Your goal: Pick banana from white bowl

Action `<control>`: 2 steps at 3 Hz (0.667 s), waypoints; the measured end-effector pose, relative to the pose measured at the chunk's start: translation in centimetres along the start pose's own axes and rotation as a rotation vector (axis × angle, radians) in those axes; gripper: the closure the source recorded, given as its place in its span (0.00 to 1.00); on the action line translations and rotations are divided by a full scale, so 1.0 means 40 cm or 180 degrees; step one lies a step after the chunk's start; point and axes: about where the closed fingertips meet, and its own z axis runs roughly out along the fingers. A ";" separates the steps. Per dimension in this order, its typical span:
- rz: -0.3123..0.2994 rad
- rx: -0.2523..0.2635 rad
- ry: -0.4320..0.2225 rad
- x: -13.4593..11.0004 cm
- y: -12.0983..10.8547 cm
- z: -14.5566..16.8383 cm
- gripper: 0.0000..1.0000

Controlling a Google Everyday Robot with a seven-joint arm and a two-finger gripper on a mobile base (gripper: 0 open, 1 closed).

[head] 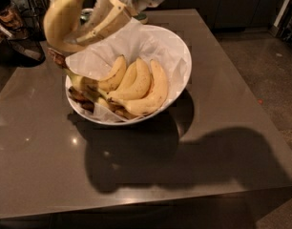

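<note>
At the upper left, the end effector [81, 30] grips the banana [57, 19] between its pale fingers, above the left rim of the white bowl [183, 49] and not touching it. The paper-lined bowl sits on the dark counter [217, 171] with a bunch of yellow bananas [141, 85] inside, stems pointing left.
</note>
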 end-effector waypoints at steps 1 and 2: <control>0.0217 0.0077 -0.0157 0.034 0.042 0.018 1.00; 0.0314 0.0076 -0.0284 0.038 0.077 0.047 1.00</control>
